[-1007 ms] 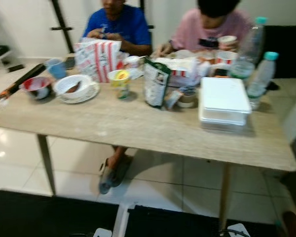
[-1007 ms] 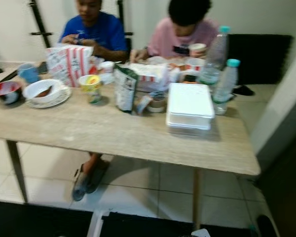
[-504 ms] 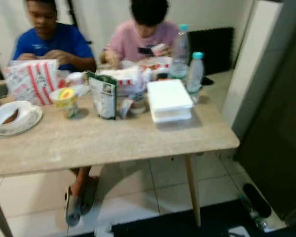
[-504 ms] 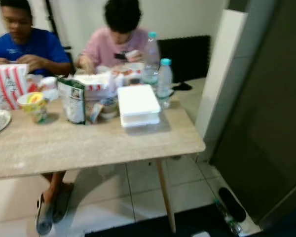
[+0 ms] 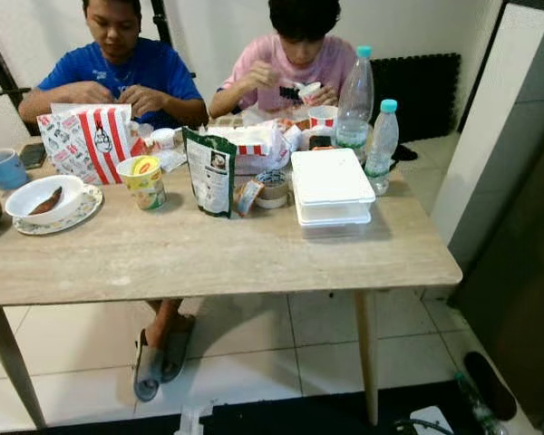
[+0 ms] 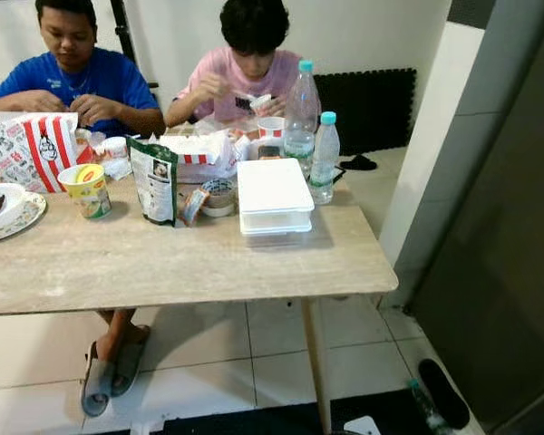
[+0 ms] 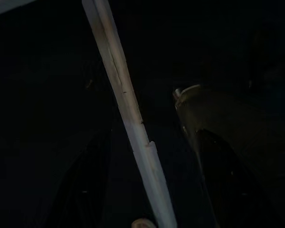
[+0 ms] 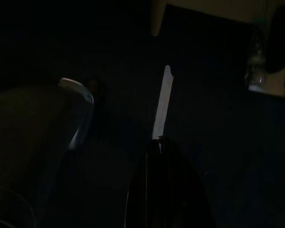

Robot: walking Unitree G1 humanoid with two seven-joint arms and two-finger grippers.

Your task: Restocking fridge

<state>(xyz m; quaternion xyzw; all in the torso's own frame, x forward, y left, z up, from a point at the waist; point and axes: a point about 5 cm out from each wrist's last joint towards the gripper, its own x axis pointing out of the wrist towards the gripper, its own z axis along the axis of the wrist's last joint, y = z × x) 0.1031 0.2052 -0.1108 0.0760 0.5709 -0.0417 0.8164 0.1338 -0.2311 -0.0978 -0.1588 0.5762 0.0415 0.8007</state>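
Both end effectors hang idle in shade; finger state cannot be told. White lidded plastic box (image 5: 330,186) and two clear water bottles (image 5: 382,145) crowd the pale wooden desk (image 5: 208,258) corner; reaching risks toppling bottles or bumping the seated people (image 5: 295,54).

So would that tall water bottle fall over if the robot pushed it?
Probably: the tall water bottle is narrow and stands upright, so a high push could tip it. Its clear plastic likely dents when squeezed. It may knock the smaller bottle beside it.

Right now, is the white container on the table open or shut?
Shut. The white container has its lid lying flat on the base, with no gap showing, on the table.
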